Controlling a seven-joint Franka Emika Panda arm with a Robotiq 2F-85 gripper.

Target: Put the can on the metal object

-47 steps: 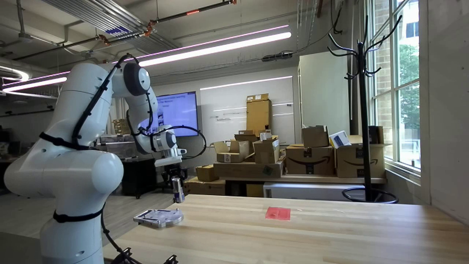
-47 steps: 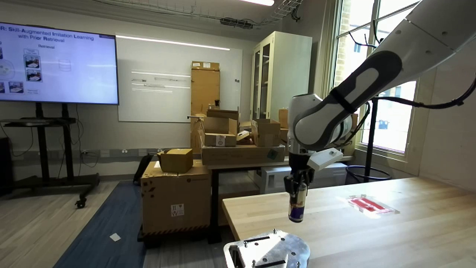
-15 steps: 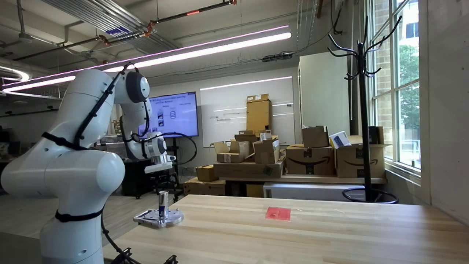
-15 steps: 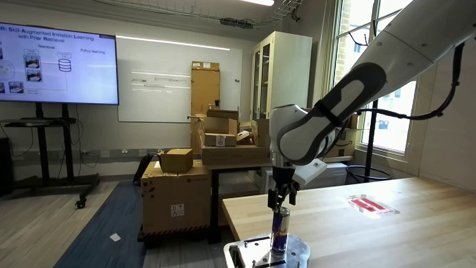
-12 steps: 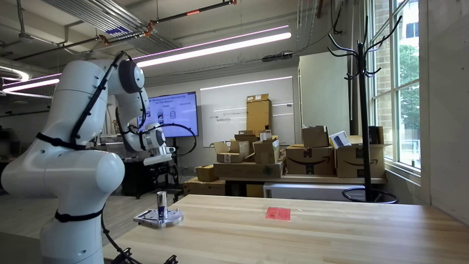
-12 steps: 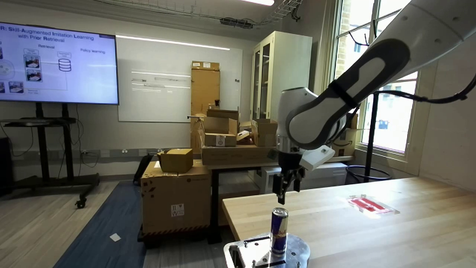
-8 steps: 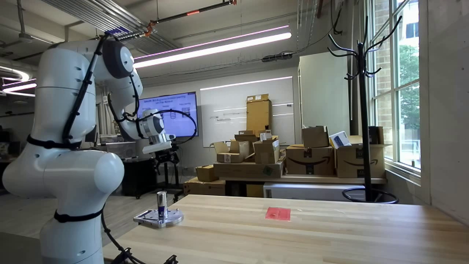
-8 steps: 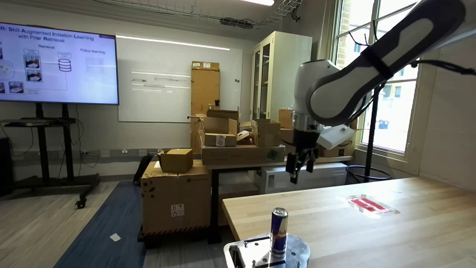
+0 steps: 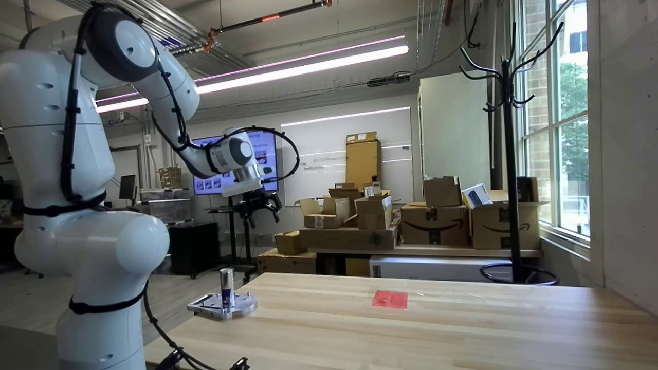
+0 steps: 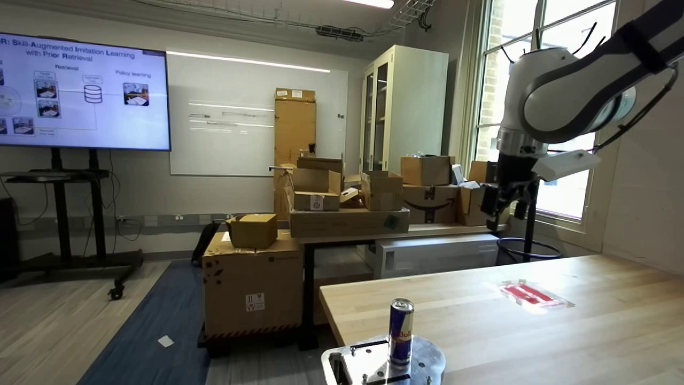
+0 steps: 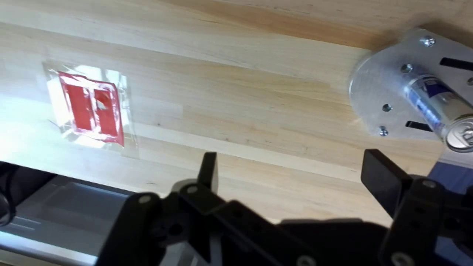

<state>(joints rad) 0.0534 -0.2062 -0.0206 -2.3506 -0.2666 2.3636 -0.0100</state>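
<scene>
The can (image 10: 401,331), slim with blue and silver sides, stands upright on the metal object (image 10: 427,354), a low plate with screws and slots at the table's edge. Both exterior views show it so; the can (image 9: 227,288) rests toward the rounded end of the metal object (image 9: 245,304). High above and off to one side hangs my gripper (image 9: 264,222), apart from both. In the wrist view its jaws are spread wide with bare tabletop beyond the gripper (image 11: 291,162). There the can (image 11: 439,101) shows at the right, partly cut by the frame edge.
A flat red item (image 10: 529,294) under clear tape lies on the wooden table (image 10: 481,331). Cardboard boxes (image 9: 434,223) are piled on a bench behind. A black coat stand (image 9: 509,169) rises near the window.
Earlier my gripper held the can above the table. The can then came onto the metal object and was let go. Since then the open gripper has risen and swung away; the can stays put.
</scene>
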